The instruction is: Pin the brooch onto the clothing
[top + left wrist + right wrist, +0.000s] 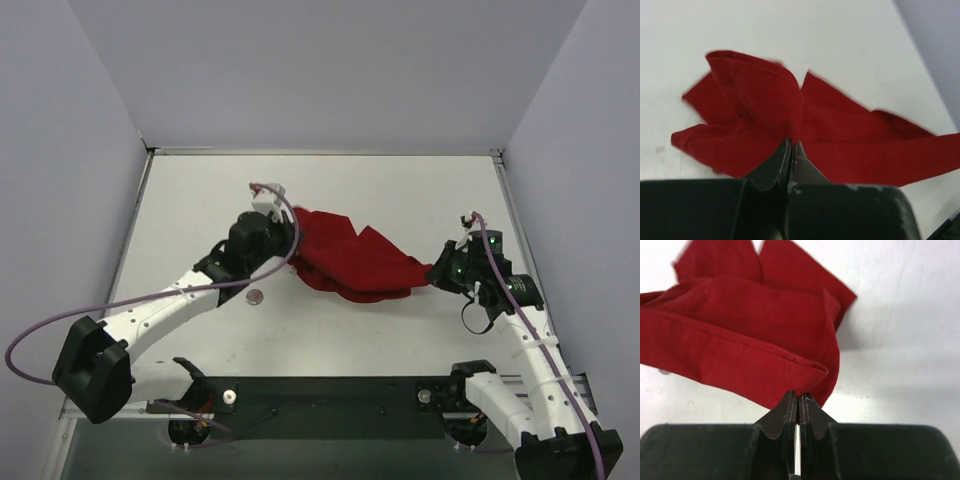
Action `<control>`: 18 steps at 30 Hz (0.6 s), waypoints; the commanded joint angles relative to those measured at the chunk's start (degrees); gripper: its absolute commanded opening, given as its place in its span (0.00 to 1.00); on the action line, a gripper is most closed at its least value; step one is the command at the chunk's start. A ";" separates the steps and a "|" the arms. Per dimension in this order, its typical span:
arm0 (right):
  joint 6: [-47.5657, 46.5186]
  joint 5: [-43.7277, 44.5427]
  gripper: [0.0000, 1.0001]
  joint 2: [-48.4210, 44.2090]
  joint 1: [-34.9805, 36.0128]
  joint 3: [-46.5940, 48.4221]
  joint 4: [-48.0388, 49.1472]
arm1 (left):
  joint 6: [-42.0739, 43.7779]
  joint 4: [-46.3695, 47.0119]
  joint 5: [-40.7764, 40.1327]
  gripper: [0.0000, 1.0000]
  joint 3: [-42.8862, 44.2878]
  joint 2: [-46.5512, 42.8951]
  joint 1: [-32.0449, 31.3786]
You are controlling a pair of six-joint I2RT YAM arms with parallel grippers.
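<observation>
The left fingers (774,169) and right fingers (782,416) are each pinched tight on the red T-shirt (352,262) — plain soft fabric, rumpled, folded over itself. It spans between them near the middle of the bench (400,190) — left end held at a fold, right end at a hemmed corner.

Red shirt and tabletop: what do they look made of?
The red T-shirt: soft matte fabric, probably cotton knit; it drapes, creases and shows a stitched hem. The table: hard-looking, smooth, matte white surface, maybe laminate or painted board; unclear.
</observation>
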 commanded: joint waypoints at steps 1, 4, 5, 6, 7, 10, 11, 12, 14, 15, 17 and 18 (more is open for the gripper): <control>2.57 -0.35 0.00 0.27 -0.74 -5.51 -0.80 | -9.13 4.96 -9.55 0.07 -13.69 -3.40 -7.67; 2.57 0.70 0.00 1.23 -0.83 -5.87 -0.89 | -9.40 1.01 -17.01 0.52 -14.49 -4.90 -15.83; 2.31 0.97 0.00 1.67 -0.83 -5.70 -0.97 | -9.32 -1.26 -19.56 0.64 -13.97 -5.24 -17.00; 2.22 1.14 0.00 2.11 -0.91 -5.52 -0.98 | -9.23 -2.33 -20.37 0.88 -12.92 -5.51 -17.80; 2.04 1.32 0.00 2.81 -0.83 -4.91 -0.89 | -9.31 -3.21 -20.72 0.94 -12.39 -5.77 -17.98; 1.43 1.49 0.00 3.78 -0.83 -3.85 -0.89 | -8.09 -6.99 -22.05 0.97 -8.70 -6.04 -15.54; 1.08 1.50 0.00 3.87 -0.83 -3.67 -0.89 | -8.09 -9.61 -20.65 0.97 -6.86 -4.73 -14.13; 0.99 1.50 0.00 4.13 -0.83 -3.59 -0.80 | -8.00 -10.68 -16.55 0.97 -5.45 -3.76 -12.37; 0.46 1.32 0.00 4.57 -0.83 -3.32 -0.80 | -9.57 -15.49 -11.70 0.97 -0.27 0.09 -5.61; 0.20 1.32 0.00 5.01 -0.83 -3.32 -0.63 | -9.58 -16.40 -6.37 0.97 1.23 1.50 -3.50; -0.15 1.14 0.00 5.45 -0.83 -3.23 -0.62 | -9.32 -20.68 -3.69 0.97 6.50 5.88 -0.24; -0.33 1.23 0.00 5.89 -0.83 -3.23 -0.71 | -8.79 -22.19 -1.07 0.97 8.60 7.39 0.30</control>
